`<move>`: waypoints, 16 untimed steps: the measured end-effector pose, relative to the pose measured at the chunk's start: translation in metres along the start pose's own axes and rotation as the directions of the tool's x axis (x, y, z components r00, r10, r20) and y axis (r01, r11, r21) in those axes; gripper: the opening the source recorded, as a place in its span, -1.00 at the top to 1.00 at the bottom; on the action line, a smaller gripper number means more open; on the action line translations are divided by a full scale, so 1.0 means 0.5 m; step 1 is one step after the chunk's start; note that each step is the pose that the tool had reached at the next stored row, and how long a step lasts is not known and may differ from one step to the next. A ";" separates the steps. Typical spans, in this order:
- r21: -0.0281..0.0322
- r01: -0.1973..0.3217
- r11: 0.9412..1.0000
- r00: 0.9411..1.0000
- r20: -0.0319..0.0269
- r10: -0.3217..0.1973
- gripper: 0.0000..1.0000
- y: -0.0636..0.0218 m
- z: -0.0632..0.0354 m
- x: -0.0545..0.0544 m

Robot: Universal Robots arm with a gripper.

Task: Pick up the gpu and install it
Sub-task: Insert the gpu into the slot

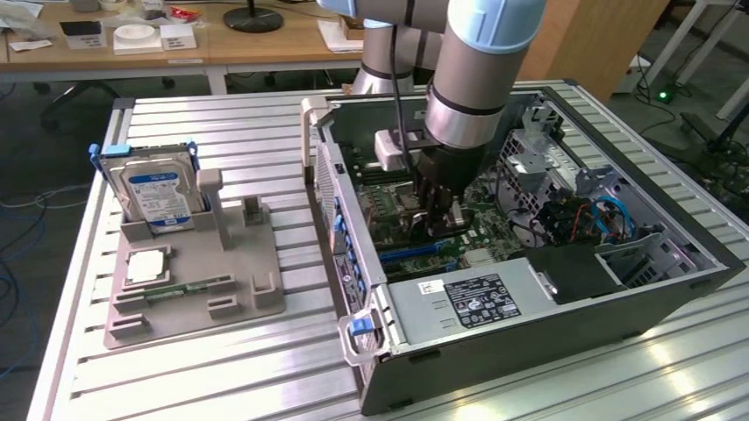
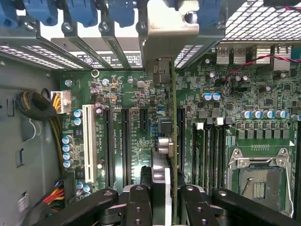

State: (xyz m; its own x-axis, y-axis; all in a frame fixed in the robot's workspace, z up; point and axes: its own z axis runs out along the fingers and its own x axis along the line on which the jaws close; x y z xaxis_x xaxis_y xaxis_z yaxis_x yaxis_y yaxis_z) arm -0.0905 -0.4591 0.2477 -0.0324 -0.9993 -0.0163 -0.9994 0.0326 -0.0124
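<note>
The gpu (image 2: pixel 173 117) is seen edge-on as a thin green line running down over the motherboard (image 2: pixel 136 89). Its silver-grey metal bracket (image 2: pixel 171 28) sits up against the case's rear slot openings. My gripper (image 2: pixel 171 195) is shut on the card, with one black finger (image 2: pixel 139 207) on each side of it. In the exterior view the arm reaches straight down into the open computer case (image 1: pixel 655 289), and the gripper (image 1: pixel 443 217) is low over the board. The card lies along a black expansion slot (image 2: pixel 181 136). I cannot tell whether it is seated in it.
Blue slot latches (image 2: pixel 82 12) line the rear of the case. A white slot (image 2: pixel 88 141), a CPU socket (image 2: pixel 256 181) and cable bundles (image 2: pixel 35 106) surround the card. Outside the case, a grey holder (image 1: pixel 234 303) carries a blue-labelled hard drive (image 1: pixel 158 193) and a memory stick (image 1: pixel 181 288). The power supply (image 1: pixel 468 303) sits at the case's rear.
</note>
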 end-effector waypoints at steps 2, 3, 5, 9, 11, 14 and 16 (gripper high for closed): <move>0.000 0.000 1.000 1.000 0.000 0.000 0.44 0.000 0.001 0.000; 0.001 0.000 1.000 1.000 0.000 0.000 0.44 0.001 0.002 0.000; 0.001 0.000 1.000 1.000 0.000 0.000 0.44 0.002 0.003 0.000; 0.001 0.000 1.000 1.000 0.000 0.000 0.44 0.004 0.008 0.000; 0.001 0.000 1.000 1.000 0.000 0.000 0.44 0.004 0.011 0.000; 0.000 0.000 1.000 1.000 0.000 0.000 0.44 0.006 0.013 0.000; 0.000 0.000 1.000 1.000 0.000 0.000 0.44 0.007 0.015 0.000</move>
State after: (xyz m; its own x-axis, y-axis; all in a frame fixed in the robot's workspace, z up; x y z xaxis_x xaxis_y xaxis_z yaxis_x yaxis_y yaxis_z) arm -0.0939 -0.4591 0.2403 -0.0323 -0.9993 -0.0165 -0.9994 0.0325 -0.0129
